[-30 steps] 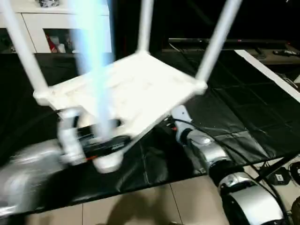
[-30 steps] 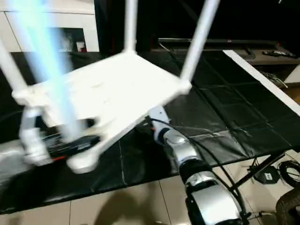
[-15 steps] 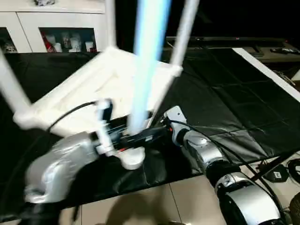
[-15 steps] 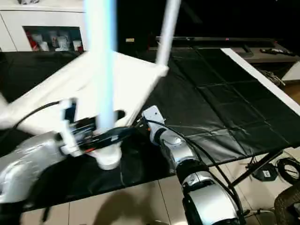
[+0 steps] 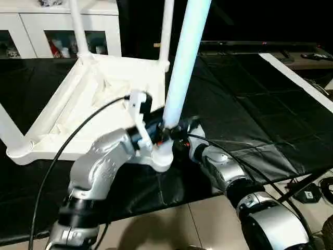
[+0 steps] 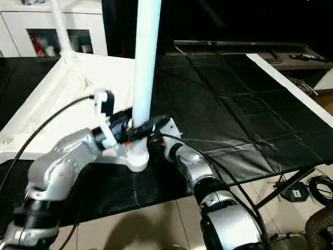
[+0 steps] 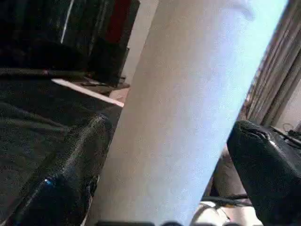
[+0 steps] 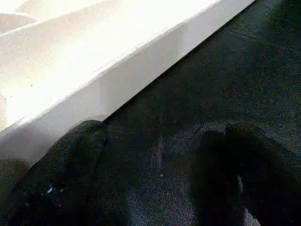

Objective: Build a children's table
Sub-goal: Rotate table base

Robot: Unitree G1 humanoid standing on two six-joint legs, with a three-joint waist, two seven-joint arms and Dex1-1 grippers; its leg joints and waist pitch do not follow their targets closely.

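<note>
Now the left gripper [image 5: 165, 130] clamps the near leg [image 5: 183, 62] low — right gripper [image 8: 155, 174] spread beside the table top [image 5: 62, 109].

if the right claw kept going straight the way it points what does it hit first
Most likely the black mat right ahead between its fingers, with the white table top's edge just beside that line. Depth is hard to judge, so it may graze the edge first.

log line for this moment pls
table: upside down on black mat | left gripper: shut on near leg | right gripper: open, beside table edge | four legs up
</note>
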